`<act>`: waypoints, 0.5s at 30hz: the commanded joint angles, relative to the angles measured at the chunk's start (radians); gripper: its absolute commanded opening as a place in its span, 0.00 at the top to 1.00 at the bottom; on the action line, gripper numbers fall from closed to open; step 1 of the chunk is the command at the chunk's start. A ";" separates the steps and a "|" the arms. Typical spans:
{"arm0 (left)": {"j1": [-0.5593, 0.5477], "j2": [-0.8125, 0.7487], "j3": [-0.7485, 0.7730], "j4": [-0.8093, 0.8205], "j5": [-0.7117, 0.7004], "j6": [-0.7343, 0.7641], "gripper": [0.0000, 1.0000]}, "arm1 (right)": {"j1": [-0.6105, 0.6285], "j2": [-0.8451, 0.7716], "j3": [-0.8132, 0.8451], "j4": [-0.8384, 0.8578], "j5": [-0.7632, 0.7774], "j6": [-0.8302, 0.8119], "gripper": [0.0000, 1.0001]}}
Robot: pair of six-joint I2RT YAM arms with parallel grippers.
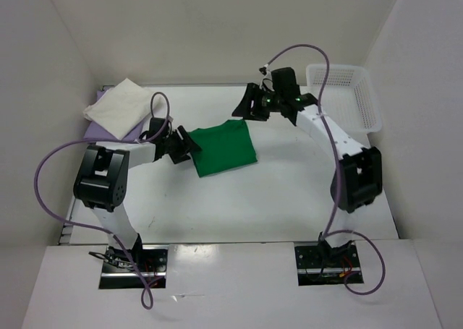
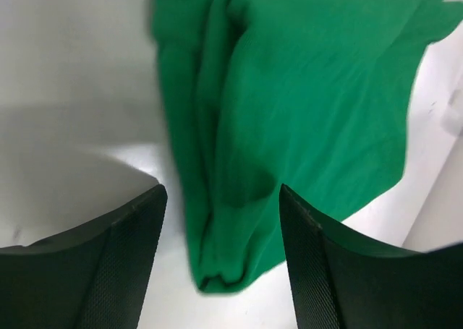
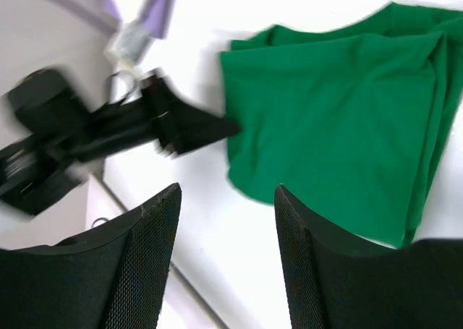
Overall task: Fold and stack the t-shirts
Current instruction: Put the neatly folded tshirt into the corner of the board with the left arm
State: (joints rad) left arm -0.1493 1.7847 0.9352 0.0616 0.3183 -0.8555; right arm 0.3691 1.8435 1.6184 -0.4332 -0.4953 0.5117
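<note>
We see the green t-shirt [image 1: 224, 150] lying folded on the white tabletop [image 1: 253, 206] at the centre of the top view. Our left claw [image 1: 184, 147] sits at the shirt's left edge with its fingers apart. In the wrist view the folded edge of the cloth lies between them, unclamped. Our right claw [image 1: 246, 106] hangs by the shirt's upper right corner, also spread and holding nothing. At upper left, the cream-white t-shirt [image 1: 116, 106] rests folded on the lavender t-shirt [image 1: 105, 135]. A white lattice basket [image 1: 367, 101] stands at upper right.

white table [image 1: 289, 206] — plain white walls [image 1: 217, 32]
</note>
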 commanded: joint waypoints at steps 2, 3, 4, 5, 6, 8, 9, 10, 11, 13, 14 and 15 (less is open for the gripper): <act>-0.028 0.129 0.046 0.087 0.007 0.018 0.32 | -0.024 -0.203 -0.164 0.057 0.012 0.004 0.40; -0.041 0.151 0.062 0.098 0.016 0.018 0.34 | -0.035 -0.234 -0.208 0.057 0.012 0.004 0.40; -0.067 0.197 0.076 0.110 0.025 0.004 0.43 | -0.035 -0.286 -0.227 0.057 0.023 0.004 0.40; -0.079 0.215 0.103 0.141 0.037 -0.019 0.51 | -0.045 -0.312 -0.242 0.057 0.023 0.004 0.40; -0.090 0.231 0.115 0.158 0.050 -0.033 0.61 | -0.059 -0.334 -0.276 0.048 0.023 0.004 0.40; -0.113 0.240 0.149 0.172 0.050 -0.057 0.79 | -0.073 -0.398 -0.311 0.037 0.023 0.004 0.40; -0.127 0.240 0.206 0.172 0.050 -0.057 0.89 | -0.085 -0.417 -0.348 0.027 0.023 0.004 0.40; -0.136 0.231 0.241 0.162 0.050 -0.057 0.92 | -0.085 -0.437 -0.368 0.018 0.023 0.004 0.40; -0.136 0.231 0.281 0.132 0.050 -0.057 0.95 | -0.094 -0.472 -0.389 0.017 0.023 0.004 0.40; -0.136 0.208 0.408 0.106 0.059 -0.044 0.98 | -0.105 -0.503 -0.452 0.017 0.023 0.013 0.40; -0.136 0.208 0.463 0.063 0.059 -0.033 0.98 | -0.105 -0.527 -0.471 0.017 0.012 0.013 0.40; -0.127 0.208 0.523 0.034 0.059 -0.007 0.98 | -0.117 -0.538 -0.504 0.007 0.012 0.013 0.40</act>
State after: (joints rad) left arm -0.2939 2.0148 1.2861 0.1017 0.3717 -0.9115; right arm 0.2684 1.3705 1.1667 -0.4156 -0.4789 0.5262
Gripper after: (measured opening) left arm 0.073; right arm 0.601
